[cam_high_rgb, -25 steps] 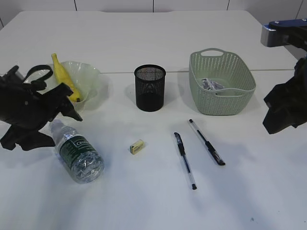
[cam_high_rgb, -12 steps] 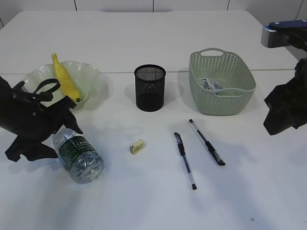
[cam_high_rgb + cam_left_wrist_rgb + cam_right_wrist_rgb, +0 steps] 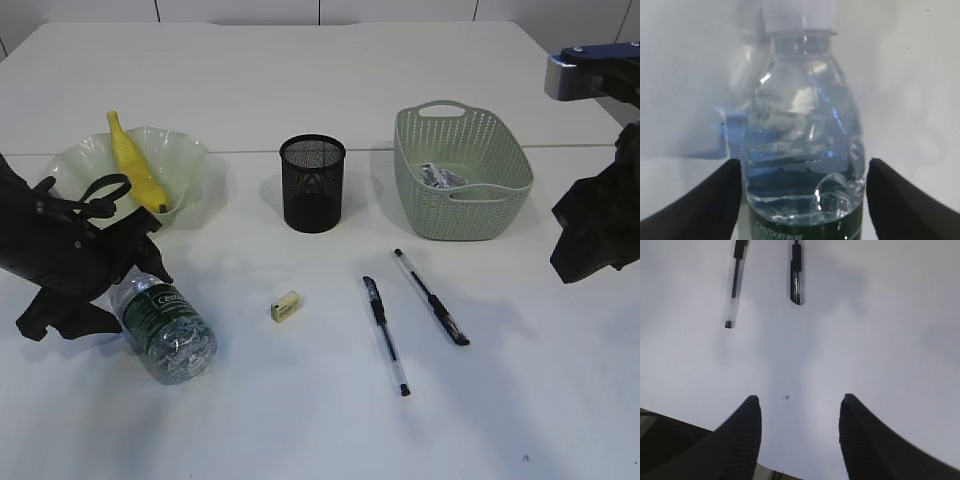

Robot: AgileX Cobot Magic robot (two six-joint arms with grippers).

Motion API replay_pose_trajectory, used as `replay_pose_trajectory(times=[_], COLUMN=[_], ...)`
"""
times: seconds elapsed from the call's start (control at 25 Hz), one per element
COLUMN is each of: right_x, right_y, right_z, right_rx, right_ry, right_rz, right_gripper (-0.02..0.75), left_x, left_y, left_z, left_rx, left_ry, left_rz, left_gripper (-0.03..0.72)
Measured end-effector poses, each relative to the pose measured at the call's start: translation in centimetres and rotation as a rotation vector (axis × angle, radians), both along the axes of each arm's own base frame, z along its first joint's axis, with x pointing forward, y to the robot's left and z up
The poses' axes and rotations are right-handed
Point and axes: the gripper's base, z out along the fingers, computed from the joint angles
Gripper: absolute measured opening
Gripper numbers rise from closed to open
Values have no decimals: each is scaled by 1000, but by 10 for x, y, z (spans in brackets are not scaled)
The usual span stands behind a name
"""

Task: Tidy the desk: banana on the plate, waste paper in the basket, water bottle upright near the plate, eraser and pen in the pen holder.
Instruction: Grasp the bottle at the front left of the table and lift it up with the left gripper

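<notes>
Left fingers (image 3: 800,200) spread, straddling the water bottle (image 3: 160,325) shoulder, not clamped — bottle lies flat near the bench's (image 3: 320,90) front-left corner, just before the plate (image 3: 190,165). Right fingers (image 3: 800,432) apart, empty. Step: bottle upright. Next: close, tilt it up.

Bare desk (image 3: 300,420) in front; pens (image 3: 385,335), eraser (image 3: 285,305) lie before pen holder (image 3: 313,183).
</notes>
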Motion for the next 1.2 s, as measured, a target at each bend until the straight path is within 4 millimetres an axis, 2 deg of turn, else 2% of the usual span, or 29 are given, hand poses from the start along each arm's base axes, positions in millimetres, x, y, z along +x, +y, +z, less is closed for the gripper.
replay_pose_trajectory(times=[0.36,0.64,1.2], right_x=[0,0,0], right_y=[0,0,0], right_z=[0,0,0], right_rx=[0,0,0], right_ry=[1,1,1], right_rz=[0,0,0], right_gripper=[375,375,375], left_x=[1,1,2], left_y=[0,0,0], left_z=[-3,-4,-4], left_rx=[3,4,5], left_ry=[3,7,0], left_rz=[2,2,4], left_gripper=[467,351,347])
